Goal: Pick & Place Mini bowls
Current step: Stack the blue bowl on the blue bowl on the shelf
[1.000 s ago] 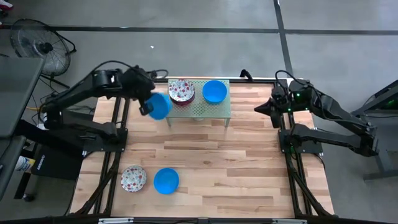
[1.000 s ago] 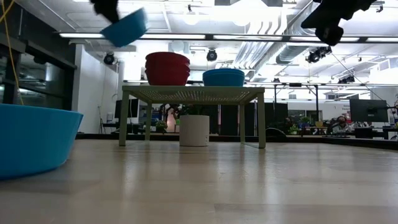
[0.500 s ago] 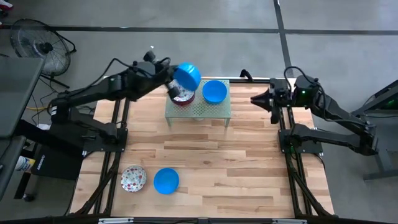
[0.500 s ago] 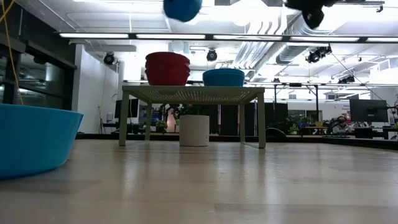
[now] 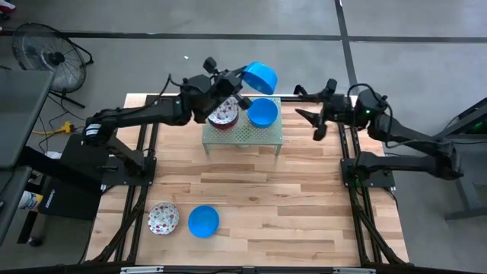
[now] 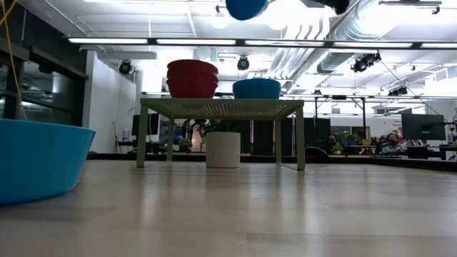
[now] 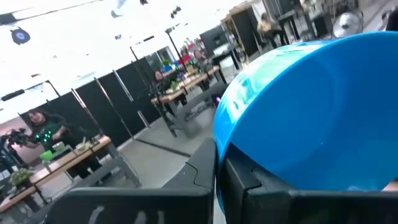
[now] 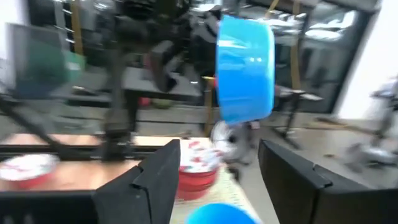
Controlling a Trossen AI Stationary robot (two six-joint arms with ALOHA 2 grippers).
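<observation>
Blue bowl [image 5: 261, 77], now higher above rack [image 5: 243, 133], clamped in left tool [image 5: 242, 82].

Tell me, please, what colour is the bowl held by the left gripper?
Solid bright blue bowl, clearest in the high view.

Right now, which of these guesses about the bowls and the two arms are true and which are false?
1. The left end effector holds a blue bowl in the air. True.
2. The right end effector grips a bowl. False: it is open and holds nothing.
3. Two bowls sit on the wooden table near its front-left corner: a floral bowl and a blue one. True.
4. The green rack has nothing on it. False: it carries a floral stack and a blue stack.
</observation>
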